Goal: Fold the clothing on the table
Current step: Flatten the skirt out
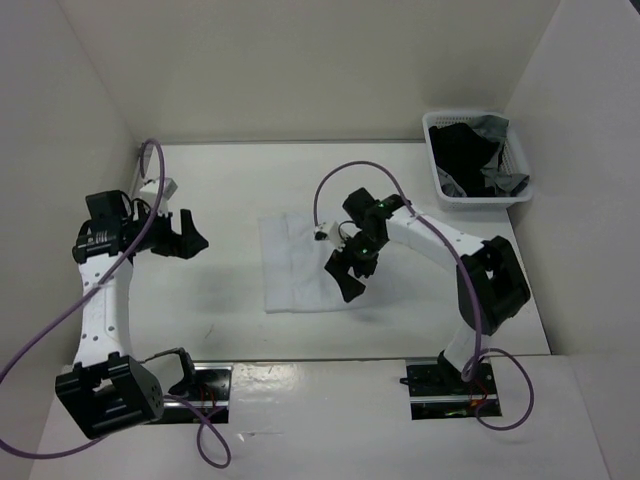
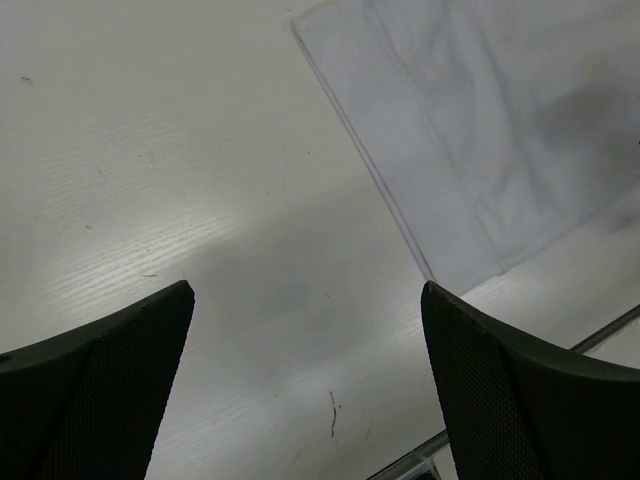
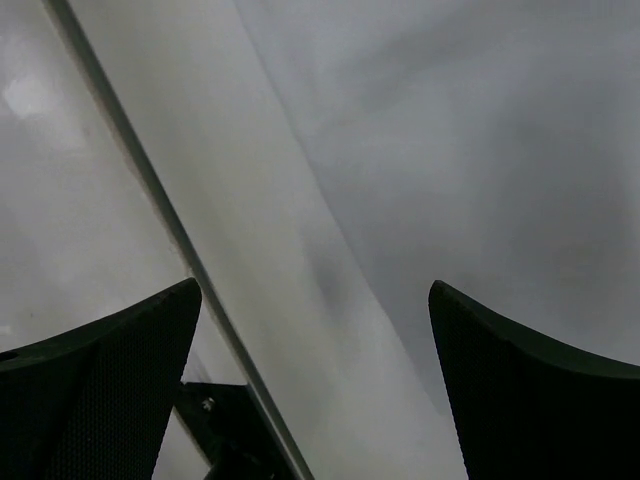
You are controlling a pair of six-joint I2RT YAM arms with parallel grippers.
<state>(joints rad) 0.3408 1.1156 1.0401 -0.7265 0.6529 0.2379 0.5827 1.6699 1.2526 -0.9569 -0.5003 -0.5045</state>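
The clothing (image 1: 297, 262) lies flat as a folded white rectangle in the middle of the table (image 1: 230, 190). My right gripper (image 1: 349, 272) hovers over the cloth's near edge, open, with nothing between its fingers. Its wrist view looks down on the clothing (image 3: 470, 150) and on bare table (image 3: 250, 240). My left gripper (image 1: 187, 236) hangs open over bare table to the left of the cloth, apart from it. In the left wrist view the clothing (image 2: 480, 120) fills the upper right and both fingers (image 2: 520, 390) stand wide with only tabletop between them.
A white slatted basket (image 1: 520, 158) with black and grey garments stands at the back right. White walls close in the table on three sides. A metal rail (image 3: 150, 190) runs along the near edge by the arm bases (image 1: 445, 385).
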